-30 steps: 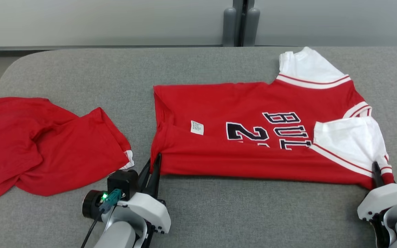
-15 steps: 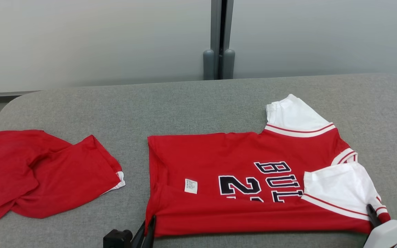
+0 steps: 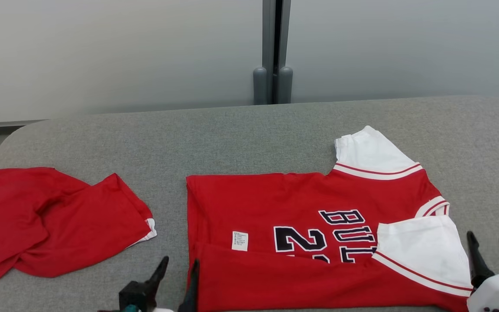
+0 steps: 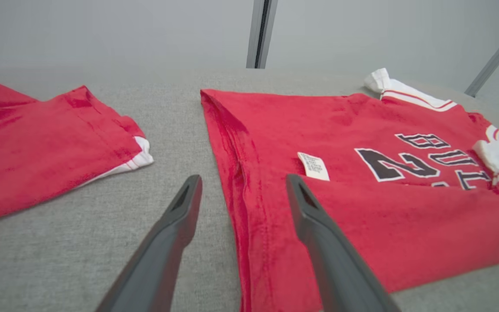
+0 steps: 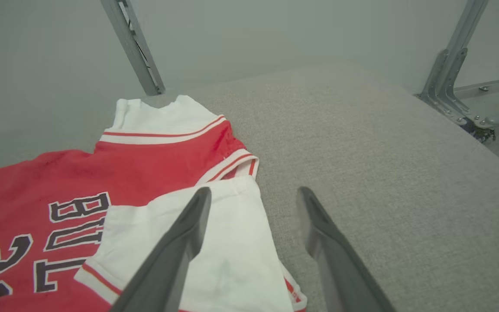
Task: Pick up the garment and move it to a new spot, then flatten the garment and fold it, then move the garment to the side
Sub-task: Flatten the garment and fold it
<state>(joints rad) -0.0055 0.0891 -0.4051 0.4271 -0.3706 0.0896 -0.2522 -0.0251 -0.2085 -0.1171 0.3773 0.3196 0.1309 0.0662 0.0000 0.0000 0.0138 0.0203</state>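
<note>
i see left gripper (image 3: 179, 265) fingers apart astride jersey (image 3: 301, 203) hem edge; right gripper (image 3: 487, 243) spread astride white sleeve (image 3: 422, 242) edge, both empty

The grey table (image 3: 249, 130) bears a part-folded red jersey (image 3: 275, 203) at five o'clock, a crumpled red garment (image 3: 37, 216) at eight.

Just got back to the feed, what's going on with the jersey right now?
The red jersey lies spread on the grey table, its near edge folded over part of the lettering. Both grippers are open and hold nothing: the left gripper straddles the hem corner, the right gripper sits at the near white sleeve. A second red garment lies crumpled to the left.
</note>
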